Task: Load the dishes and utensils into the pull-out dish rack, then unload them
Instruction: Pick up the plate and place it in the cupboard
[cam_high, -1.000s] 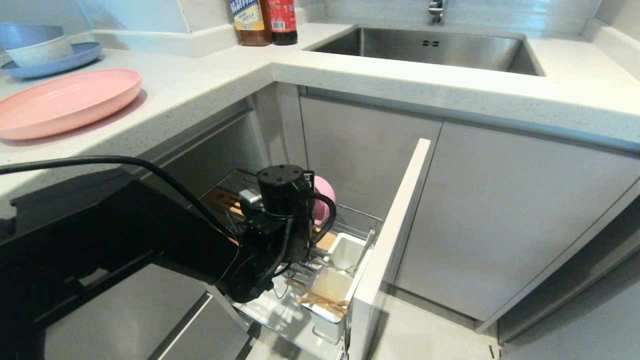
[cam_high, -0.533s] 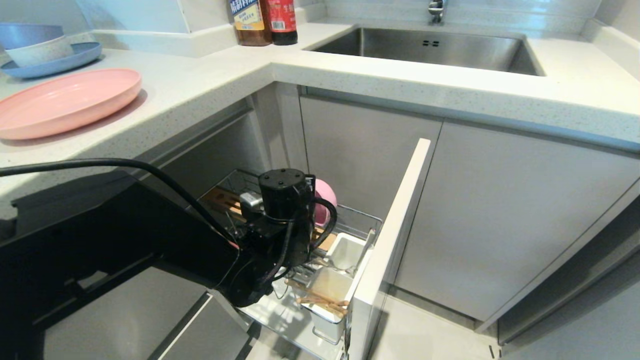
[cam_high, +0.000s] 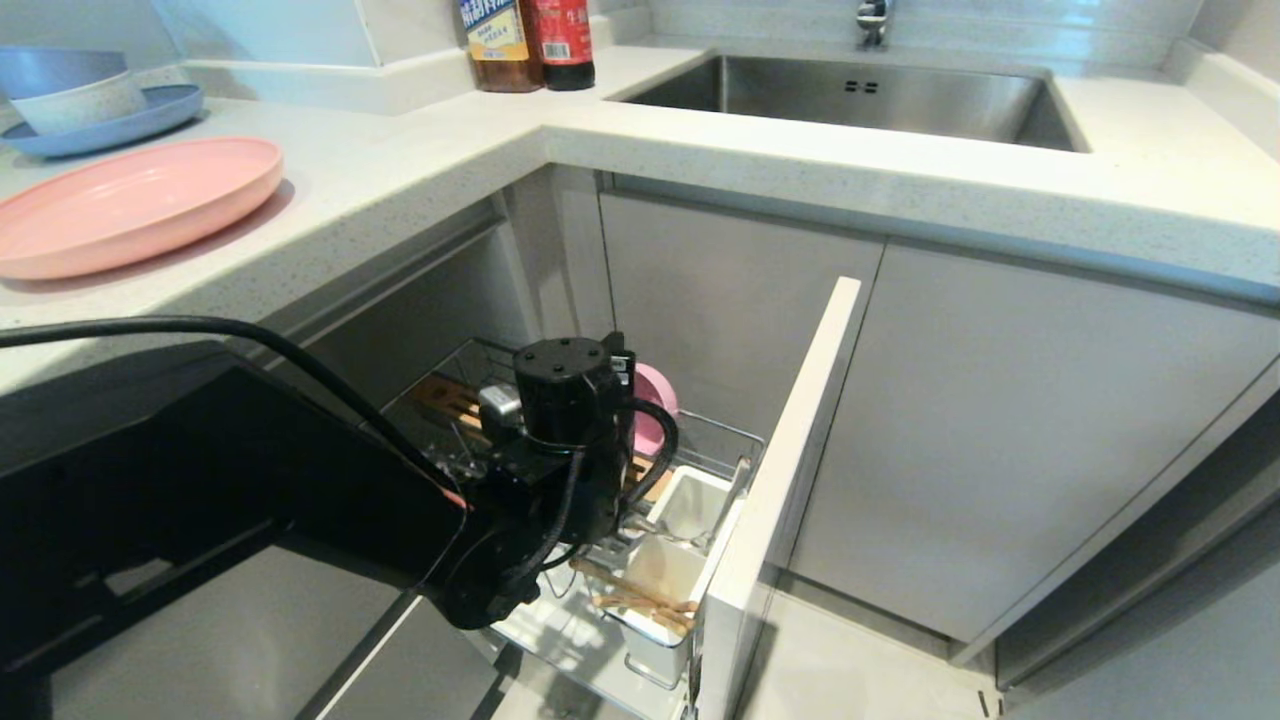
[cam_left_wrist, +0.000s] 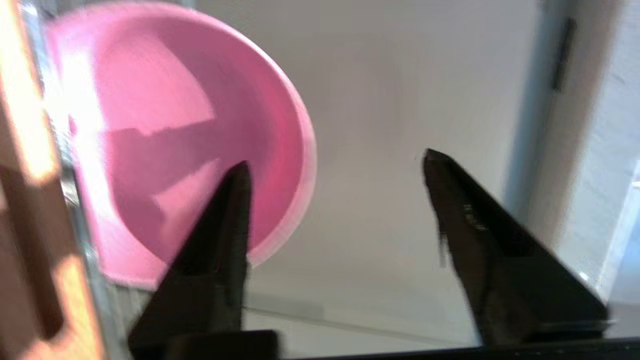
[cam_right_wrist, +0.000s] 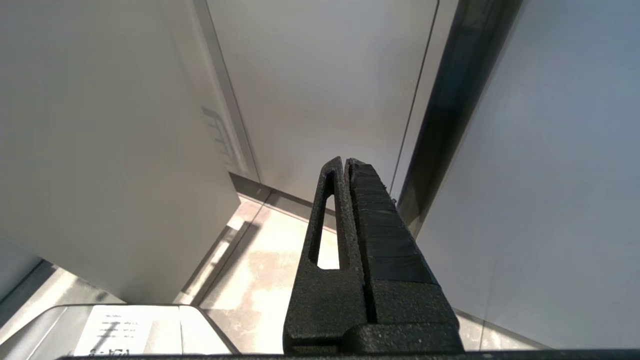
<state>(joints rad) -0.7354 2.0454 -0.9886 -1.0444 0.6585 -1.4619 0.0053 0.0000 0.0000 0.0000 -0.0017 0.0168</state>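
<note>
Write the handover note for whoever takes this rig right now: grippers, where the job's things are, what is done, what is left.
Left gripper: open, down at the pull-out dish rack, beside the pink bowl, holding nothing.
Right gripper: shut, empty, parked near the cabinet fronts.
Pink bowl stands on edge in the rack. Chopsticks lie across the front white utensil cup. Fork: cannot make it out.
Pink plate sits on the countertop.
Done: bowl and chopsticks loaded.
Left: load the plate, confirm the fork, then unload everything.
</note>
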